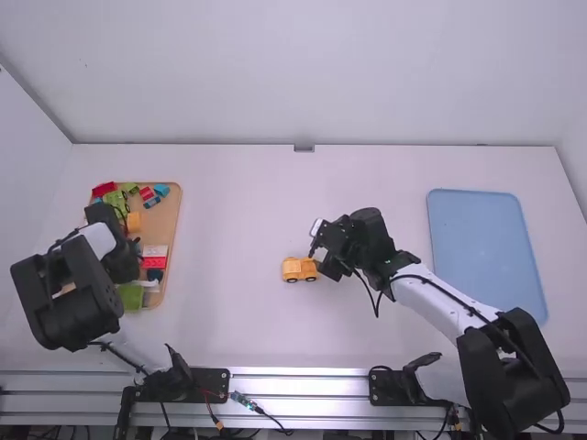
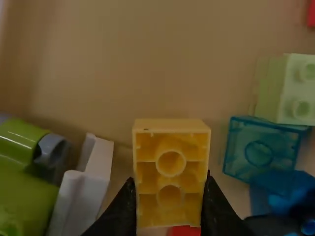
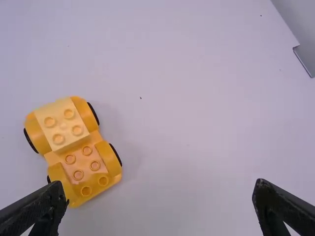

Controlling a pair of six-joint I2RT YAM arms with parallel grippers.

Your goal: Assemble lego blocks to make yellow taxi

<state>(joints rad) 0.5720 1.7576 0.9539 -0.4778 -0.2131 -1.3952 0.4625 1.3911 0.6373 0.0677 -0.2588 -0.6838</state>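
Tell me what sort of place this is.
Likely a robot test bench or lab: left arm and right arm mounted along a metal rail, facing a white table with a tray of toy blocks.

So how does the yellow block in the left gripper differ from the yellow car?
The yellow block shows its hollow underside, the yellow car its studs. The block has no wheels; the car does. The left gripper holds the block; the car stands on the table. Both are yellow.
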